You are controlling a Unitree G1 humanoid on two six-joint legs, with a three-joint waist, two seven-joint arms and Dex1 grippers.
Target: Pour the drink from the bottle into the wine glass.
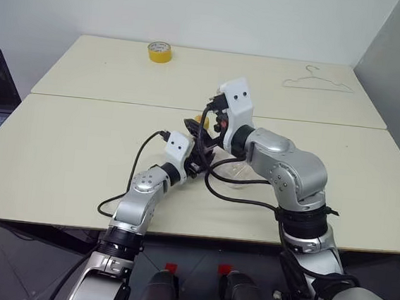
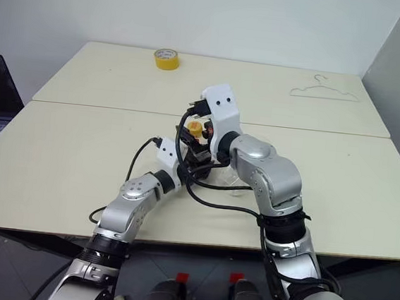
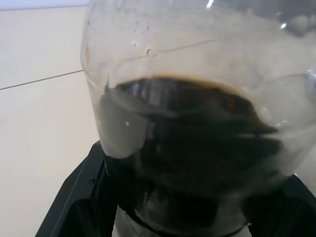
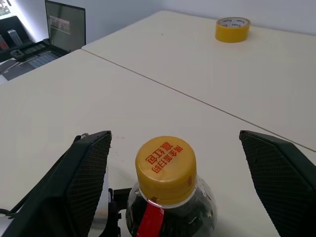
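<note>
Left gripper [image 3: 173,217] clamps bottle [image 4: 168,197]; right gripper [image 4: 173,163] spread wide around yellow cap [image 4: 166,168]

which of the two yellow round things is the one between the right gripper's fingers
The bottle's yellow cap, with red lettering on top, sits between the right gripper's open fingers. The yellow tape roll lies far off across the table.

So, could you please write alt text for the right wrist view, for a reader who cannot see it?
The yellow cap of the bottle of dark drink sits between the right gripper's two black fingers, which stand wide apart on each side and do not touch it. Behind, on the beige table, lies a yellow tape roll, and a laptop stands beyond the table's edge.
</note>
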